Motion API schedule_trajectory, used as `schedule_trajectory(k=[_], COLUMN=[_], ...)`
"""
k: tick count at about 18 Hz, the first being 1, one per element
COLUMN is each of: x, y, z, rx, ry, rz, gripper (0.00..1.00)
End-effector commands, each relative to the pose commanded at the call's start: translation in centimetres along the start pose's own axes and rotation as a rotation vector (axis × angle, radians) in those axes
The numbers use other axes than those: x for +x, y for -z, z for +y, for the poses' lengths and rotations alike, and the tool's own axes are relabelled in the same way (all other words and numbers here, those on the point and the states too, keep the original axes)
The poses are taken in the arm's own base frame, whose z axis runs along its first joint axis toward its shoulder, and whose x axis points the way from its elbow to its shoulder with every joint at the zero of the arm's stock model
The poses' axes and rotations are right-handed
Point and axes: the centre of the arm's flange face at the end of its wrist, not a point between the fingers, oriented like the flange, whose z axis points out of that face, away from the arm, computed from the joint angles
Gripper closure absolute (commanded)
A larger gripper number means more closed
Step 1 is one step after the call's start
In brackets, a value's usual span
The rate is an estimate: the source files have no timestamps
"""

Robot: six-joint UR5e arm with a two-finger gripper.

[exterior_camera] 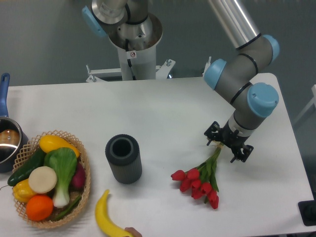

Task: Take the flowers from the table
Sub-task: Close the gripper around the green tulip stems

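The flowers [198,181] lie on the white counter [163,108], near its right front part, with the red heads fanned out low and the green stems running up and to the right. The pincer [227,144] sits right over the top end of the stems, and the stems seem to run up into it. Its fingers are spread wide open, not closed on the stems. Grabbing at the thin stem end makes sense, since the soft red heads could get squashed. The heads look like they rest on the counter, so I think the lift is not done yet. A dark ribbed cup [123,158] stands well apart to the left, and a basket [85,163] of play food sits at the far left, with a banana [109,218] close by. A small round sticker [132,54] is on the robot's base, but it is too small to read.
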Motion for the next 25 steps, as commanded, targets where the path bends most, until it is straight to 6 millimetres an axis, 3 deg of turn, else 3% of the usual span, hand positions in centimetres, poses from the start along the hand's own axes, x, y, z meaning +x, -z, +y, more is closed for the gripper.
schedule_trajectory(k=[8,11,14,17,18,22,25], x=[0.2,0.2,0.1,0.0,0.0,0.2,0.1], y=[-1.9,-1.5,-1.3,-0.9,-1.0,-1.0,-0.4], z=[0.3,0.2,0.2,0.1,0.2,0.2,0.2], rx=[0.0,0.001,0.001,0.004,0.002,0.001,0.003], ry=[-0.005,-0.009,-0.015,-0.015,-0.012,-0.003,-0.001], rz=[0.0,-0.007,-0.009,-0.014,-0.013,-0.006,-0.015], gripper=[0.0,0.41,0.59,0.64,0.73,0.83,0.85])
